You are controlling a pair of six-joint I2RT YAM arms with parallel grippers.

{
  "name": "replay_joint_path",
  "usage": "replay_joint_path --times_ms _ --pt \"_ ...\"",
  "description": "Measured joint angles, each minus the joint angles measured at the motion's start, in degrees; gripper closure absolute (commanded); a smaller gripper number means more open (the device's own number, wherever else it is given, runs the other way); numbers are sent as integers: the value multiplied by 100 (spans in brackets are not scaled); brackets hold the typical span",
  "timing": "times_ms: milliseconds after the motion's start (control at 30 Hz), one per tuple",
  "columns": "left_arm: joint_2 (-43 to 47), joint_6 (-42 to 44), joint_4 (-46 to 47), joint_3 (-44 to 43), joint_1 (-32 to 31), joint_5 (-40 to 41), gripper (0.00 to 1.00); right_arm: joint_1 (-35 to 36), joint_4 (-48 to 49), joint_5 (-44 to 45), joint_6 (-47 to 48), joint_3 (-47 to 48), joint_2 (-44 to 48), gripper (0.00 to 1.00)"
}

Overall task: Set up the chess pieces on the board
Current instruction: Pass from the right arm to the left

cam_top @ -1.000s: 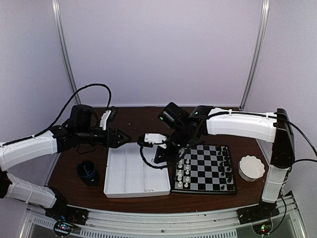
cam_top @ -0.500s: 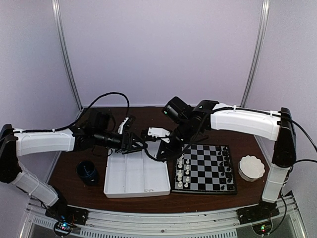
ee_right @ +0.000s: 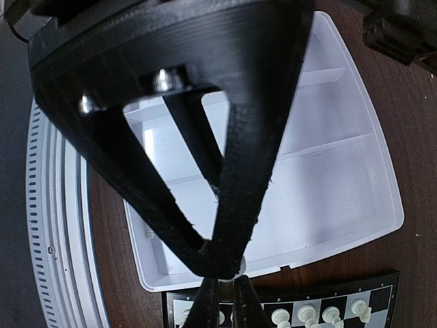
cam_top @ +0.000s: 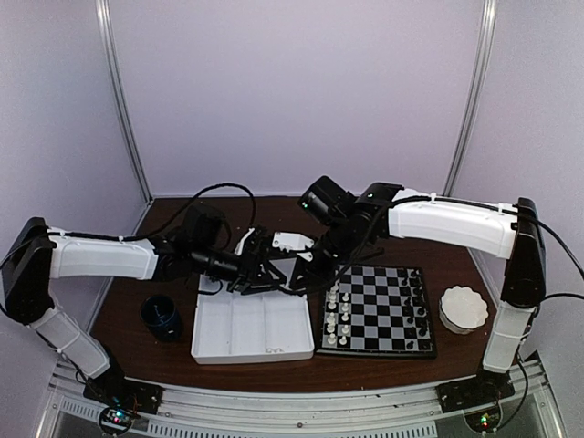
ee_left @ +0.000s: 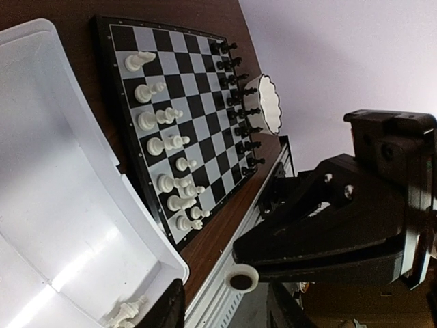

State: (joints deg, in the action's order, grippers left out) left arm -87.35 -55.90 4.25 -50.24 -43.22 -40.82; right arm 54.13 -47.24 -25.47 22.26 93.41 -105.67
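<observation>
Chess pieces start at the right gripper [ee_right: 222,273]: its two fingers are pinched together on one white piece [ee_left: 242,279], whose round base sticks out at the tip. The left gripper [ee_left: 225,309] faces it tip to tip. Its two fingers stand apart on either side of that piece and do not visibly touch it. Both grippers hang above the far right part of the one white tray [cam_top: 199,319], which has three compartments. Loose pieces lie on their sides in the tray's near right corner.

Just right of the tray, edge to edge with it, lies the one board [cam_top: 388,306]. The white pieces [ee_left: 164,145] stand in two files along its left side and the black pieces [ee_left: 239,109] in two files along its right side. Both groups are too crowded for an exact count.

One white scalloped bowl [cam_top: 464,307] sits right of the board, and one dark cup [cam_top: 161,315] sits left of the tray, both on the brown table [cam_top: 123,319].
</observation>
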Motion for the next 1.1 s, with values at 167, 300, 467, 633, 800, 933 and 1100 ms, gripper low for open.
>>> replay_joint_path --times_ms 167,300,467,633,800,933,1100 --pt "-122 -136 87 -79 -76 -94 62 0 0 2 0 0 0 100" --pt "-181 -223 238 -109 -79 -177 66 0 0 2 0 0 0 100" --pt "-269 -363 393 -109 -83 -271 70 0 -13 4 0 0 0 99" --pt "-310 -446 505 -109 -83 -319 73 -2 -24 9 0 0 0 99" --pt "-354 -498 538 -109 -83 -339 75 -2 -35 20 -2 0 0 99" --pt "-433 -564 647 -109 -81 -396 76 -2 -76 55 -20 0 0 99" --pt "-546 -741 841 -107 -76 -422 81 -13 -109 111 -66 0 2 99"
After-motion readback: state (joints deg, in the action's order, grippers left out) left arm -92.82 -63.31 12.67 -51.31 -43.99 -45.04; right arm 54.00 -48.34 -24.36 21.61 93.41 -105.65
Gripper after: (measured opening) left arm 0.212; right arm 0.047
